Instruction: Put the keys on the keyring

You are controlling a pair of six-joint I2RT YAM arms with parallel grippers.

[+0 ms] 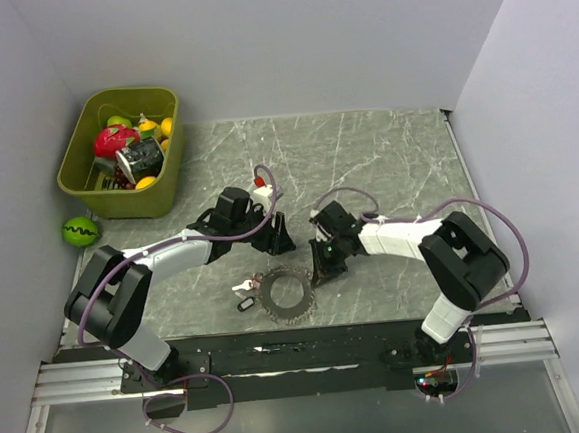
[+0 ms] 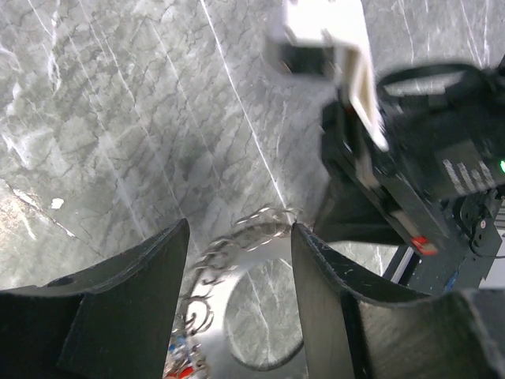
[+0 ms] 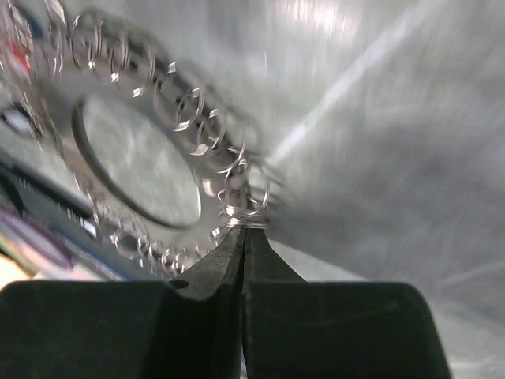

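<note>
Keyring (image 1: 284, 295) lies flat on the grey marble table (image 1: 385, 159) near the front edge in the top view. Keys (image 1: 243, 284) and dark fob (image 1: 244, 303) are just left of it; can't tell if they're attached. Left pincer (image 1: 276, 240) is just behind the keyring's far side, and right pincer (image 1: 324, 266) is at its right edge. Green bin (image 1: 92, 187) of toys sits at the far left, with a green ball (image 1: 80, 231) just beside its near side.

Left wrist view: fingers (image 2: 134, 308) are apart and grip nothing. The keyring's edge of small wire loops shows on the table below the gap. The right arm's pincer stands just beyond.

Right wrist view is blurred. The right pincer's tips are pressed together, right by the small wire loops at the keyring's rim.
</note>
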